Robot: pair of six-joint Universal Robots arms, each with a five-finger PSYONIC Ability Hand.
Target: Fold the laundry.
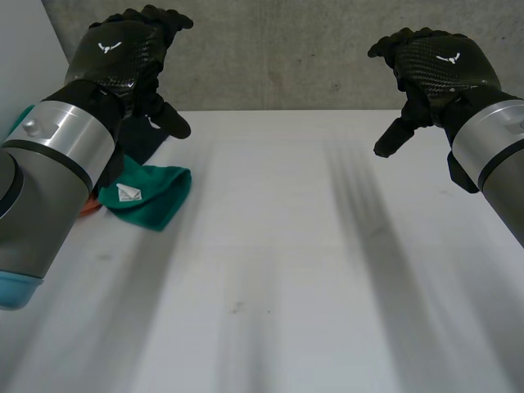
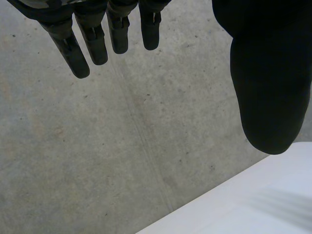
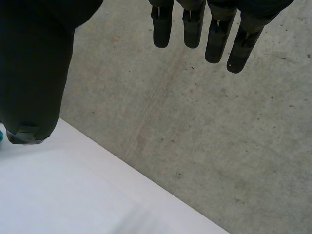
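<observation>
Laundry (image 1: 151, 192) lies heaped at the left edge of the desk (image 1: 286, 270), beside the left arm; left robot hand (image 1: 123, 57) and right robot hand (image 1: 434, 65) hover above, fingers loose, holding nothing; folding looks unstarted

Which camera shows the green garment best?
Head view: the green fabric garment lies on the white table, partly behind the left arm. Right wrist view catches a teal sliver beside its robot hand; left wrist view faces the wall.

Green cloth (image 1: 154, 195), matt wht tbl (image 1: 311, 286)
</observation>
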